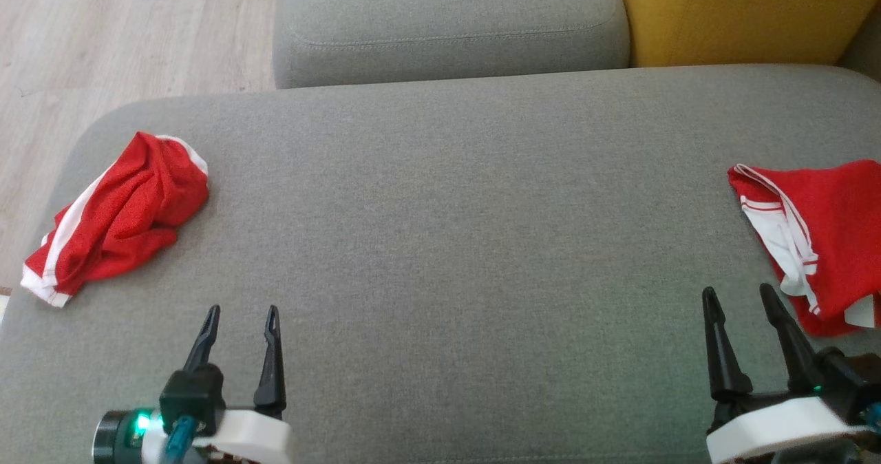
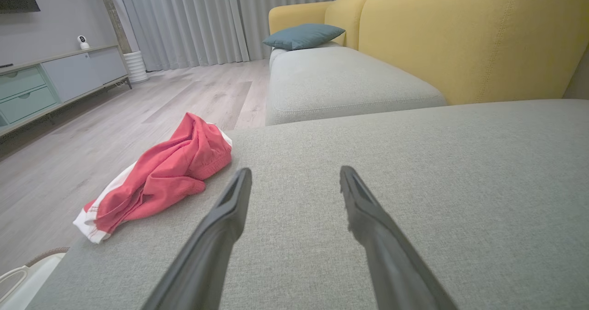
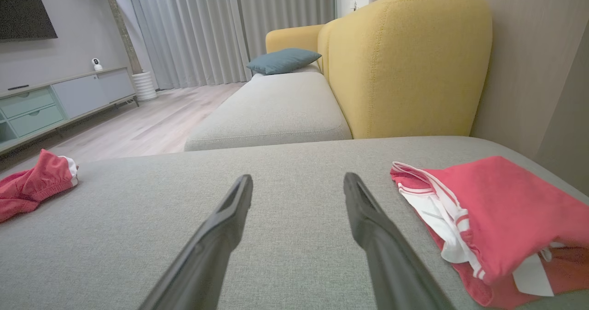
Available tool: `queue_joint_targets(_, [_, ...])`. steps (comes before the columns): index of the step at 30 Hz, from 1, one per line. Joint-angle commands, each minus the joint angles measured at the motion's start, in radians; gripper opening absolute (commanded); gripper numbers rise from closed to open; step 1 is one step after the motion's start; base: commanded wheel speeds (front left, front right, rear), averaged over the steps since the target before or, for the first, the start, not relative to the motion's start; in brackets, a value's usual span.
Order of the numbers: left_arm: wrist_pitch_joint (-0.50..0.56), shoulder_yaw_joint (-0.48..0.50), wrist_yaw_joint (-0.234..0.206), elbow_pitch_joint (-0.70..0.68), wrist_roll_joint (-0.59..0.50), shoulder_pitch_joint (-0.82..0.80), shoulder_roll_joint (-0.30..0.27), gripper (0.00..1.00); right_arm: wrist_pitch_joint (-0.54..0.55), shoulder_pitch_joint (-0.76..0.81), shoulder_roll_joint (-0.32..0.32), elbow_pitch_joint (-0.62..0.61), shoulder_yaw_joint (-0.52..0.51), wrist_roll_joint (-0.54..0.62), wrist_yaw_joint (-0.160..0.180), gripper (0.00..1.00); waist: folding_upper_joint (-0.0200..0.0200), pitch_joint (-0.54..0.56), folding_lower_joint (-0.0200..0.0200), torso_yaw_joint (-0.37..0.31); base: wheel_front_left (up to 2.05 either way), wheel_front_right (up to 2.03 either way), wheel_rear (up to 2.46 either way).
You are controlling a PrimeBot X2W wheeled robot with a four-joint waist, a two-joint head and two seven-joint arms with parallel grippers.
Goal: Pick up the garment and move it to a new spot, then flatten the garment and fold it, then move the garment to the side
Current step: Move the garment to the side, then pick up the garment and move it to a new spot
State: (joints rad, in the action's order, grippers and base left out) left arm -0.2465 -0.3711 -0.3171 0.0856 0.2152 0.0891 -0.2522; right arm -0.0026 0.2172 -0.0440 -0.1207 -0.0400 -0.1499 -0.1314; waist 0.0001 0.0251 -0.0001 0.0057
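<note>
Grippers hang low over a wide grey seat cushion [image 1: 447, 244], both empty. The left gripper [image 1: 243, 309] sits at the lower left of the head view. Its two dark fingers are spread apart and point away from the robot, with nothing between them. The right gripper [image 1: 738, 290], at the lower right, is likewise spread wide and holds nothing, its fingers leaning slightly leftward as they rise. The two white wrists sit close to the cushion's near edge, well apart from each other, with bare grey fabric between them.

A crumpled red garment [image 1: 124, 216] with white trim lies bunched at the cushion's left end, near the edge. It is ahead and to the left of the left gripper, clear of its fingertips. A folded red garment [image 1: 833, 230] with white striped edging lies at the cushion's right edge, just beside the right gripper's outer finger and outside its jaws.

Beyond the cushion stand a second grey seat [image 1: 447, 23] and a yellow backrest [image 1: 743, 16]. A teal pillow [image 2: 303, 35] rests at that seat's far end, seen from the left wrist. Pale wooden floor [image 1: 103, 37] lies off to the left.
</note>
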Motion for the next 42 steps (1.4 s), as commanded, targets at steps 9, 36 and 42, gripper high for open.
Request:
queue_joint_targets(9, [0.0, 0.029, -0.003, -0.025, 0.007, -0.062, -0.017, 1.0, -0.002, -0.031, -0.006, -0.041, 0.019, -0.002, 0.001, 1.0, -0.0001, -0.005, 0.0001, 0.012, 0.0, 0.0, 0.0])
queue_joint_targets(36, [-0.015, 0.073, 0.043, 0.005, 0.003, -0.174, 0.033, 1.0, 0.077, -0.063, -0.012, -0.176, 0.079, 0.051, 0.001, 1.0, -0.0001, -0.058, 0.0001, 0.409, 0.0, 0.0, 0.0])
queue_joint_targets(42, [-0.015, 0.115, 0.051, -0.014, -0.011, -0.18, 0.053, 1.0, 0.097, -0.086, -0.023, -0.199, 0.089, 0.048, 0.001, 1.0, -0.0001, -0.106, 0.0001, 0.396, 0.0, 0.0, 0.0])
